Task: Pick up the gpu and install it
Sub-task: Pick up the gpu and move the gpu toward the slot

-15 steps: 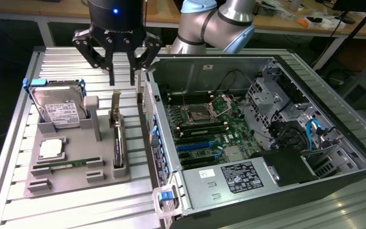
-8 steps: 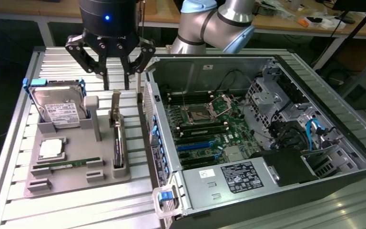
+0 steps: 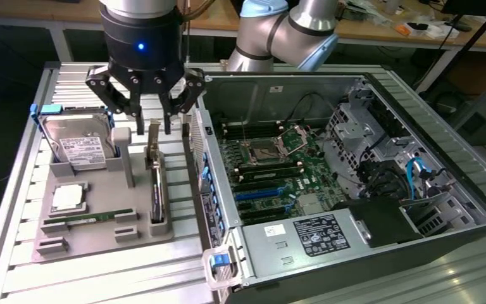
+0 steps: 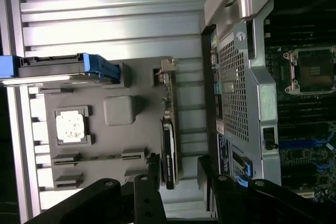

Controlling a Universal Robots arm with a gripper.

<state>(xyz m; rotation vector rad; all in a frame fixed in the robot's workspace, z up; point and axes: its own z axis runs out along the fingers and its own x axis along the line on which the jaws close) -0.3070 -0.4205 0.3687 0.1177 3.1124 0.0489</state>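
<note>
A ribbed metal worktop [image 3: 99, 272] is seen, carrying an open computer case [image 3: 260, 92] on the exterior view's right, with its motherboard [image 3: 268, 171] exposed. A grey tray [image 3: 99, 237] is set just beside the case, on the exterior view's left. The arm [image 3: 293, 31] is bent above the case, and its hand [image 3: 154, 130] is held over the tray with fingers part open and nothing gripped. The gpu [image 3: 156, 190] is stood on its long edge in a tray slot, near the case wall, directly below the hand; in the wrist view a finger is seen on either side of its end. A hard drive [image 3: 78, 145], a processor [image 3: 68, 197] and a memory stick [image 3: 87, 220] are also held in the tray.
</note>
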